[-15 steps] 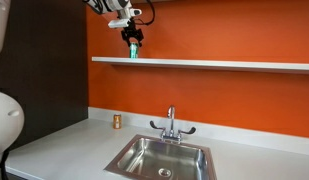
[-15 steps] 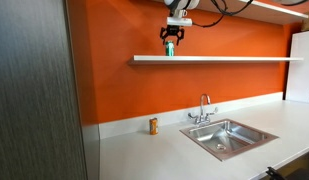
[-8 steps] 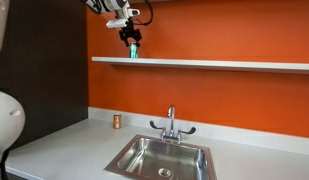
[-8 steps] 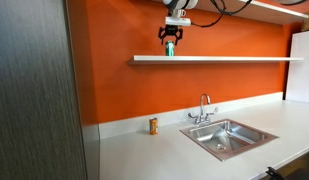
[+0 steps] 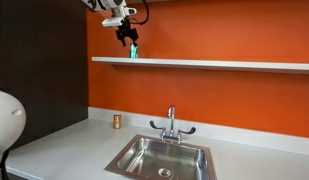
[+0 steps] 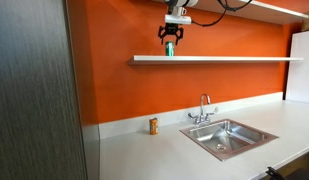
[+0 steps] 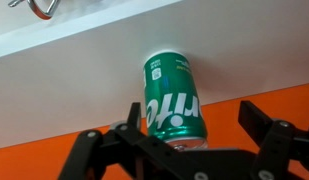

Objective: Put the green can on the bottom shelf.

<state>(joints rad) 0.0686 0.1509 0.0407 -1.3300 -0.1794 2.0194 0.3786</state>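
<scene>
Green can (image 7: 172, 100): stood upright on bottom shelf (image 6: 224, 58), at 6 o'clock below gripper (image 6: 170, 37).
Gripper: fingers spread wide, holding nothing.

both exterior views face the bottom shelf (image 5: 224, 64) (image 6: 214, 58), wrist view close.

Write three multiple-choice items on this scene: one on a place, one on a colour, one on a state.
1. Where does the green can stand?
A. in the sink
B. on the wall shelf
C. on the counter

2. What colour is the wall?
A. blue
B. orange
C. white

3. How is the gripper?
A. open
B. shut on the green can
C. shut on the tap

Answers: 1 B, the can stands on the shelf in both exterior views. 2 B, orange fills the wall in both exterior views. 3 A, the wrist view shows its fingers spread wide.
</scene>
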